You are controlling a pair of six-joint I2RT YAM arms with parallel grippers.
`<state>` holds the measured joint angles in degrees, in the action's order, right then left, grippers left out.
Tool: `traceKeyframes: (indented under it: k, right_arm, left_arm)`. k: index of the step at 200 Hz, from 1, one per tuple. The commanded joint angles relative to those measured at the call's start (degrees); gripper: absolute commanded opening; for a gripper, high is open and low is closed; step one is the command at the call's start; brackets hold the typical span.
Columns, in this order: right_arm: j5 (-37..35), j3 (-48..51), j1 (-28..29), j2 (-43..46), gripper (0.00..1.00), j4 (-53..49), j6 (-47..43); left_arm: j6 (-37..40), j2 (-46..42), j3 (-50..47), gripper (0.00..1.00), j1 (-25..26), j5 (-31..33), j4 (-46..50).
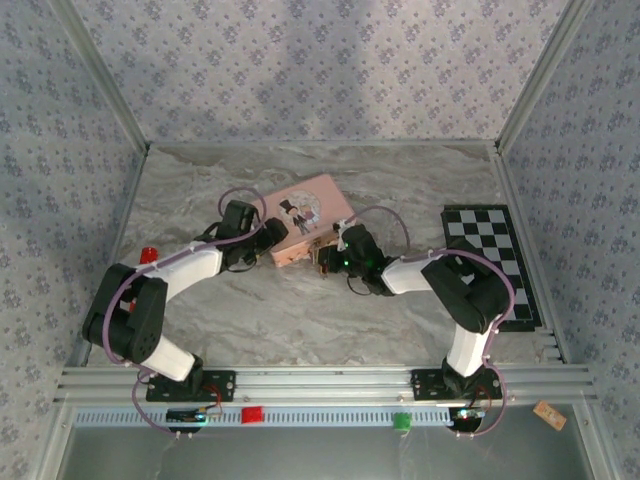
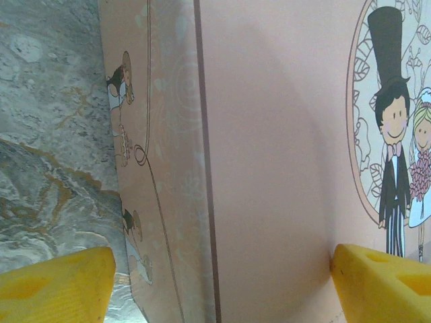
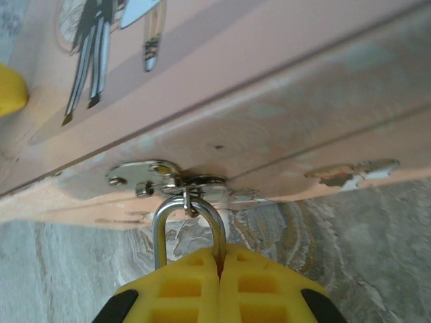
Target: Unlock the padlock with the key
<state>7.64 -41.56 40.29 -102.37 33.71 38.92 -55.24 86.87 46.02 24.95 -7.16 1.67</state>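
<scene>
1. Counter (image 1: 300, 310): grey marbled surface that carries every item below.

2. Chessboard (image 1: 495, 265): lies flat at the right edge, well apart from the work. Judged idle.

3. Pink tin (image 1: 305, 212): cartoon couple on the lid, lying flat at mid-counter, set diagonally. Its front wall faces the right arm, probably so the fastening can be reached.

4. Left end effector (image 2: 222, 279): fingers spread wide. One yellow finger (image 2: 54, 282) sits just beside the tin's side wall and the other over the lid. It probably steadies the tin against tugging. Whether it actually presses cannot be told.

5. Right end effector (image 3: 219, 266): fingers brought together at the padlock, low at the tin's front wall.

6. Hasp (image 3: 165, 176): small silvery plate screwed to the tin's front wall, with a loop projecting.

7. Padlock (image 3: 159, 235): its thin silvery shackle is threaded through the hasp loop and looks closed. The body and keyhole are hidden behind the yellow fingers. The grip is probably on the key, so it can be worked in the lock. Unlocking judged not yet done.
</scene>
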Motion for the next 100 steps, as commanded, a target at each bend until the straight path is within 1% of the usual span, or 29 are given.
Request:
traceKeyframes:
  k: [1,30,71,90,100]
  right_arm:
    - [-7.7,2.1,0.1,1.5,0.0,7.8,10.6]
    - [-12.1,5.0,0.4,2.3,0.0,10.1,16.3]
    - [-13.0,5.5,0.1,2.7,0.0,10.8,19.6]
    - [-13.9,6.5,-0.3,3.1,0.0,12.5,22.0]
    - [-12.4,6.5,-1.0,2.6,0.0,15.0,22.9]
  left_arm:
    - [-2.4,1.7,-0.2,0.84,2.6,1.1,3.1]
    - [-3.5,1.5,-0.1,0.84,4.7,4.1,3.3]
    - [-5.3,3.1,0.7,0.84,6.6,5.2,3.2]
    - [-5.6,3.2,0.6,0.84,7.2,5.2,2.6]
    - [-5.2,3.4,1.2,0.84,7.5,5.0,3.1]
